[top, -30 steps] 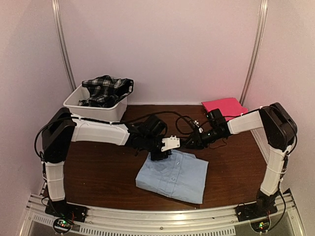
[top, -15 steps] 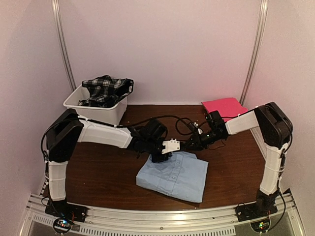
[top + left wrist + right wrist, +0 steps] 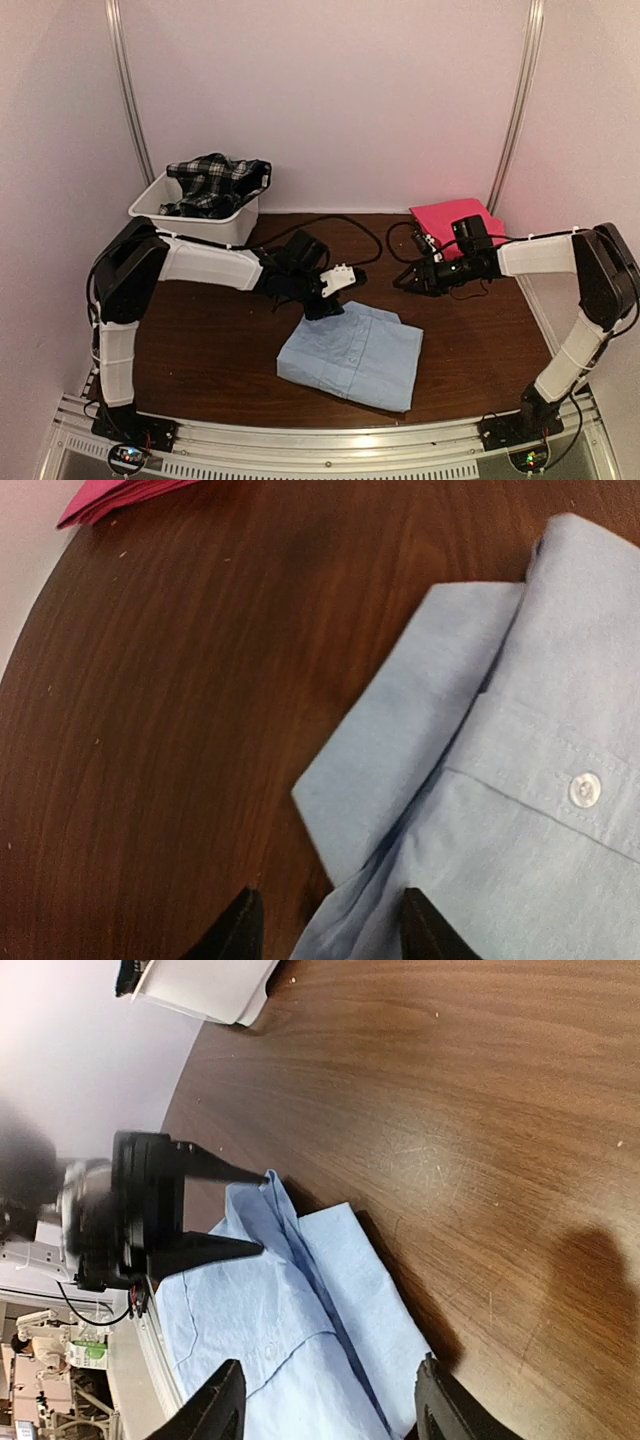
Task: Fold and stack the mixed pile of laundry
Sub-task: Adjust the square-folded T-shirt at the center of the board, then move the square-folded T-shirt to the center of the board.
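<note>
A light blue collared shirt [image 3: 350,355] lies folded on the dark wood table [image 3: 200,340], a fold [image 3: 400,750] at the far edge. My left gripper [image 3: 335,296] is low over that folded edge and open. Its dark fingertips [image 3: 240,930] straddle the cloth without pinching it, as the right wrist view also shows for the left gripper [image 3: 262,1210]. My right gripper [image 3: 402,282] hangs open and empty over bare table right of the shirt [image 3: 290,1330]. A folded pink-red cloth [image 3: 455,215] sits at the back right. The plaid garment [image 3: 215,180] fills the tub.
The white plastic tub [image 3: 190,218] stands at the back left, against the wall. Black cables [image 3: 350,235] trail across the table behind both wrists. The pink-red cloth's edge [image 3: 120,495] shows at the top of the left wrist view.
My left gripper has opened and let go of the shirt's folded edge. My right gripper has also opened and pulled back to the right, away from the shirt.
</note>
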You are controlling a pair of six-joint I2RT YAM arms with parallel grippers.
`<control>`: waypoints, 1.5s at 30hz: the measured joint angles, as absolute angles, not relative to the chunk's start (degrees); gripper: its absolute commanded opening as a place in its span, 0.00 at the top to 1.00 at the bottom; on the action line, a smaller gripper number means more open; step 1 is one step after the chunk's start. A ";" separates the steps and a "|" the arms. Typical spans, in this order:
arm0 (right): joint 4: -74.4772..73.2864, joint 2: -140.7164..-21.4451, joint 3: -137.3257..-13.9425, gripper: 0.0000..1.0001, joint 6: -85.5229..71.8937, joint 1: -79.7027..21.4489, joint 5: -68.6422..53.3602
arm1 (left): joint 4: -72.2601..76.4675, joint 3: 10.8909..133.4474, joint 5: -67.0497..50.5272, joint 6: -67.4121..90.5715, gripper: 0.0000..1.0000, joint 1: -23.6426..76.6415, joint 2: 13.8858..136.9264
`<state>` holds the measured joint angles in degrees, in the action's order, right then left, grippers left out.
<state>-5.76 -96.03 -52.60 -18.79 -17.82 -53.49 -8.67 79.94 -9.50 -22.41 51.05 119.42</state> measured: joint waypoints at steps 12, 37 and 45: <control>-9.65 -80.03 -37.74 0.40 -18.76 -17.17 -48.18 | -6.20 68.62 -22.00 -5.89 0.41 42.09 102.74; -7.18 -87.09 -33.50 0.95 -19.90 -17.19 -44.58 | -0.84 66.04 -31.62 6.31 0.87 38.87 114.26; -9.82 -83.94 -34.57 1.00 -19.88 -17.26 -42.76 | 0.89 66.78 -33.61 7.42 1.00 38.72 114.34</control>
